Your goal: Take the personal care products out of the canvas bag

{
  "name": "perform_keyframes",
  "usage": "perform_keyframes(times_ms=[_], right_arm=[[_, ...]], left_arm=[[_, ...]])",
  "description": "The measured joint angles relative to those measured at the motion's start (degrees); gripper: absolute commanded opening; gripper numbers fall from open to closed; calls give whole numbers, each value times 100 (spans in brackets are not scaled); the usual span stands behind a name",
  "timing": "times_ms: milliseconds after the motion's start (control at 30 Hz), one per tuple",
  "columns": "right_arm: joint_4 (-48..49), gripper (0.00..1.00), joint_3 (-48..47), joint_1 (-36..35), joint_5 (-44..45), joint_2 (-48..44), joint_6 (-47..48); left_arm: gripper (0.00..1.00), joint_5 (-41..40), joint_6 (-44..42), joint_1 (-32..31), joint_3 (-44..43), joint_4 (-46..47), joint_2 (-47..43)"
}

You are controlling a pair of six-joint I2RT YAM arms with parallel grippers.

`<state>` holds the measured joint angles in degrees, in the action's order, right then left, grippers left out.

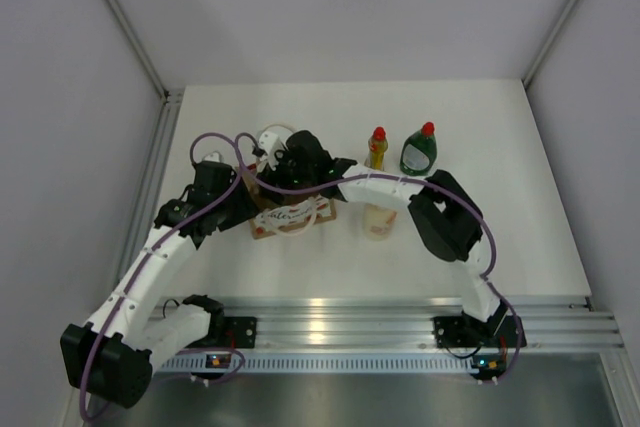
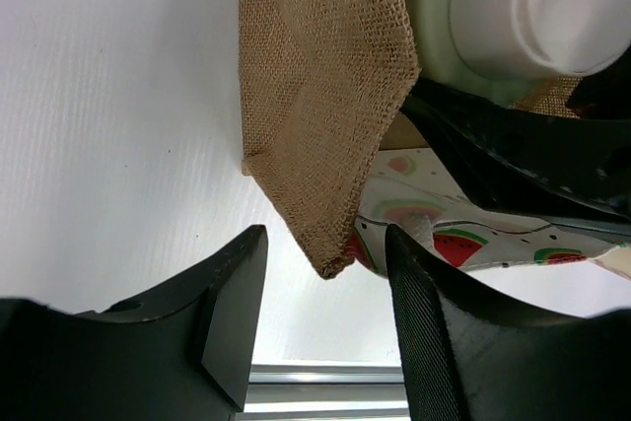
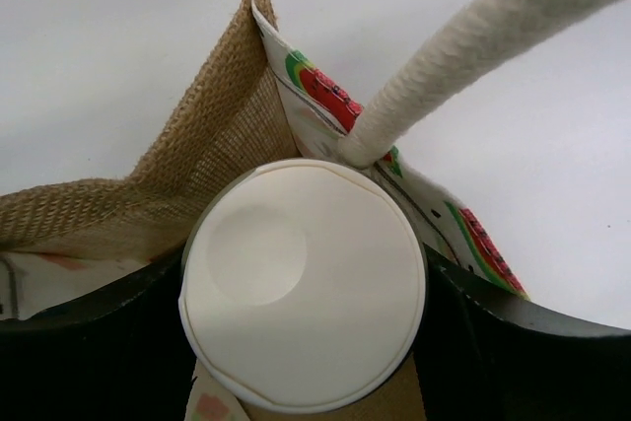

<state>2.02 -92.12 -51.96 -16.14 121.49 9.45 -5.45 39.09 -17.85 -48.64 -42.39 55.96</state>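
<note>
While right jaws clamp white-capped bottle (image 3: 301,283), bag corner (image 2: 320,175) between left jaws.

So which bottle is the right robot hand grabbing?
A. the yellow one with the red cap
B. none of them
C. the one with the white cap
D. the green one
C: the right gripper pinches the white-capped bottle at the canvas bag opening, while the yellow bottle and green bottle stand free on the table.

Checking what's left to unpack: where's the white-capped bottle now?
Right wrist view, centre: the white-capped bottle is held by the right gripper in the mouth of the canvas bag, beside its rope handle.
</note>
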Motion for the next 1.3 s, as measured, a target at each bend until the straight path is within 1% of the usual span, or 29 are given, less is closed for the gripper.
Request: perform_keyframes(times_ms=[300, 400, 533, 567, 633, 667, 733, 933, 1000, 1133, 1200, 1300], right_arm=[[-52, 0, 184, 0, -2, -601, 70], [-55, 0, 227, 0, 9, -837, 107], [-140, 0, 356, 0, 39, -1239, 105], [-170, 0, 363, 0, 61, -1338, 107], [-229, 0, 369, 0, 125, -1519, 107], [-247, 0, 376, 0, 162, -1620, 107], [-262, 0, 433, 2, 234, -1808, 107], [-409, 0, 634, 15, 487, -2455, 103], [-505, 0, 656, 28, 568, -2625, 103], [-706, 0, 673, 61, 813, -2977, 101], [-739, 0, 741, 81, 953, -3152, 92], [-822, 0, 933, 133, 1207, -3458, 76]], left_arm=[[59, -2, 4, 0, 0, -22, 0], [62, -9, 2, 0, -2, -28, 0], [67, -22, 2, 0, -55, -79, 0], [70, -22, 0, 0, -92, -105, 0], [73, -28, 0, 0, -177, -125, 0], [77, -44, 0, 0, -225, -129, 0], [79, -61, -2, 0, -328, -133, 0], [92, -116, -2, 0, -772, -138, 0], [94, -151, -2, 0, -938, -138, 0], [95, -192, -26, 0, -1200, -136, -26], [98, -216, -61, 0, -1268, -136, -90], [98, -256, -155, 0, -1303, -138, -223]])
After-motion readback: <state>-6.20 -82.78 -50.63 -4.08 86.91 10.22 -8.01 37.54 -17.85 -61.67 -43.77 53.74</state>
